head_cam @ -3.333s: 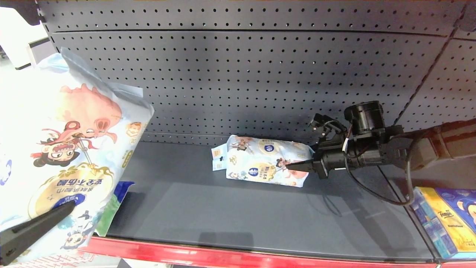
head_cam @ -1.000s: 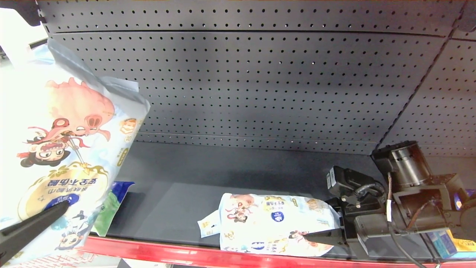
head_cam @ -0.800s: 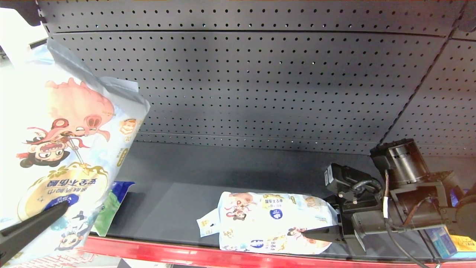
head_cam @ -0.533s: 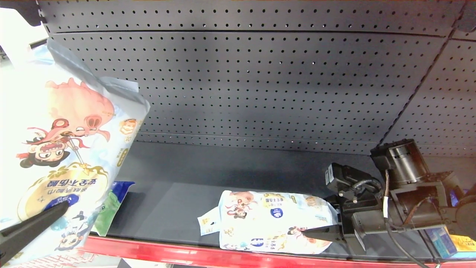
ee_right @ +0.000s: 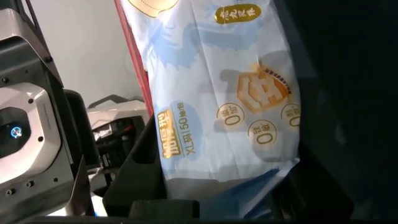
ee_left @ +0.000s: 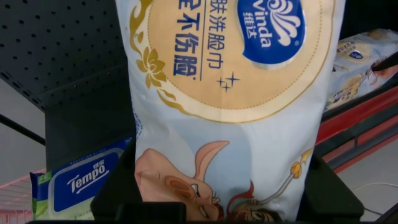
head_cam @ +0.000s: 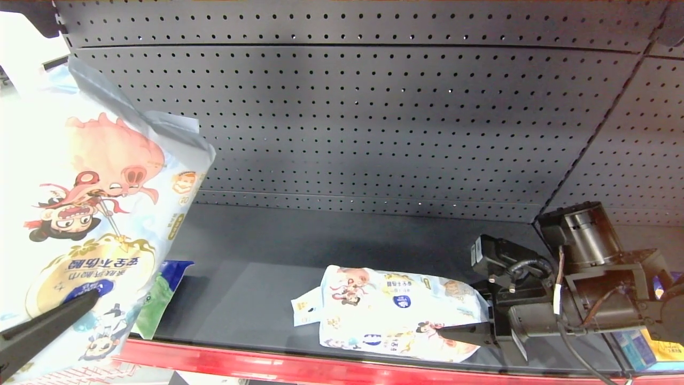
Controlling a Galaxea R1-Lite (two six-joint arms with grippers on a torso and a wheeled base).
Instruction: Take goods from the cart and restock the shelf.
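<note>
Shelf (head_cam: 256,278) bears tissues (head_cam: 633,347) near pack (head_cam: 390,315) in right gripper (head_cam: 451,335).

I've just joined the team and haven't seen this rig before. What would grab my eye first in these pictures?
The big cartoon-printed pack looms at the left end of the shelf, held up in the left pincer. Next comes the smaller matching pack, lying flat near the red front edge with the right pincer shut on its right end. Behind both stands the dark pegboard back wall.
</note>
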